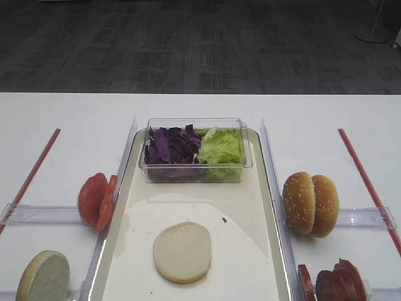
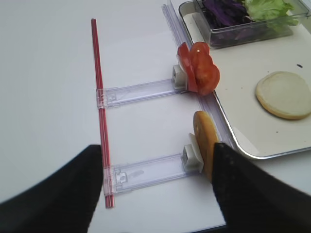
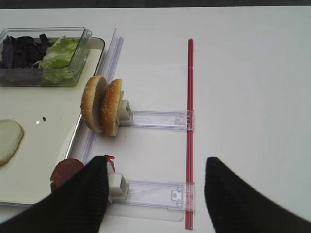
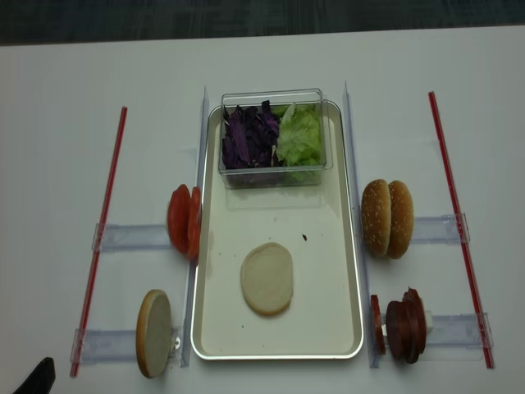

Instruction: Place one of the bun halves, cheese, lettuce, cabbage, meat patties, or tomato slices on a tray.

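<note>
Bun half [image 1: 182, 252] lying on tray [image 1: 263, 207]; both grippers' jaws spread, empty; risking knocking the standing bun beside the tray.

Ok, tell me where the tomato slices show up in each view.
Exterior high: tomato slices at left, just outside the tray.
Right wrist: not in view.
Left wrist: upper middle, standing on edge left of the tray.
Realsense: left of centre, against the tray's left rim.
Shared landmark: the flat bun half on the tray.
</note>
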{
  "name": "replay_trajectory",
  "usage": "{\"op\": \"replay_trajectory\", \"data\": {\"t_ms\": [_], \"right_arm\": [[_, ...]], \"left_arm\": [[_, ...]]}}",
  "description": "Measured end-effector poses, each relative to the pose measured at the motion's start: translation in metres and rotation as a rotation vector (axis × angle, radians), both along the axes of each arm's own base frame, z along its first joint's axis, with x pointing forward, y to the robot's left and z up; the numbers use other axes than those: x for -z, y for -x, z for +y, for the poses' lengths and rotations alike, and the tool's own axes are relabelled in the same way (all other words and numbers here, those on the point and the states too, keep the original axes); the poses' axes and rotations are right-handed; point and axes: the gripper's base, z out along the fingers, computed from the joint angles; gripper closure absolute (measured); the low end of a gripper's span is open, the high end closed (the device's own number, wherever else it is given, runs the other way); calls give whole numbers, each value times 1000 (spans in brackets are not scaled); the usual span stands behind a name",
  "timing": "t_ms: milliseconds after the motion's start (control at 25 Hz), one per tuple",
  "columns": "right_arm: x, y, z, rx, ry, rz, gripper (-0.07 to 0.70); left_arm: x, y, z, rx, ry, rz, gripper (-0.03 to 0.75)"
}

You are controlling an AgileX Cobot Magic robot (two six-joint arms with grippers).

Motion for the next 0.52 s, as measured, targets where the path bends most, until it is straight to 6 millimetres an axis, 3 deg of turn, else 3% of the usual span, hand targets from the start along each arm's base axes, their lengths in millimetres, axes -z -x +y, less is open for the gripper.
{"op": "replay_trajectory", "data": {"t_ms": [520], "right_arm": [[0,0,0,0,0,2,168]], "left_arm": [[0,0,0,0,0,0,258]]}}
